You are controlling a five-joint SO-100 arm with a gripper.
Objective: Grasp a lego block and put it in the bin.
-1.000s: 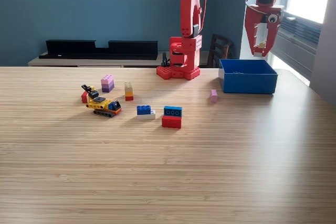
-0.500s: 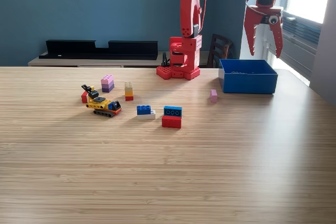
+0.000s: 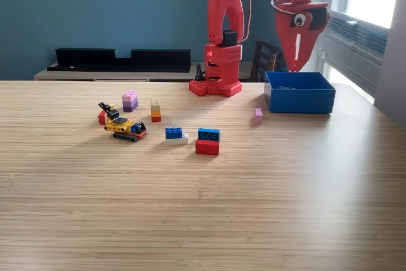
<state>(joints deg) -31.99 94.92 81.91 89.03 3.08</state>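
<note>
Eyes on the blocks first: a small pink block point(image 3: 258, 115) sits alone on the tabletop point(image 3: 203, 207) right of centre, just beside the blue bin point(image 3: 299, 92) at the right edge of the frame. More blocks mid-frame: a red-and-blue stack point(image 3: 208, 141), a blue-and-white one point(image 3: 175, 135), a yellow-and-red tower point(image 3: 155, 110), a pink-and-purple stack point(image 3: 130, 99), and a little yellow digger point(image 3: 124, 125) to the left. I judge these hard, light and a bit slick, so I'd pinch across two flat side walls, not over the studs. The pink one looks easiest, standing clear of everything else.

My gripper point(image 3: 296, 63) hangs in the upper right, above the bin's near-left rim, fingers pressed together to a point with nothing between them that I can see.

The tabletop is pale, striped wood, flat. Behind it there's a teal wall, a low black shelf point(image 3: 120, 59), a dark chair point(image 3: 263, 60) and a bright window at the right.
</note>
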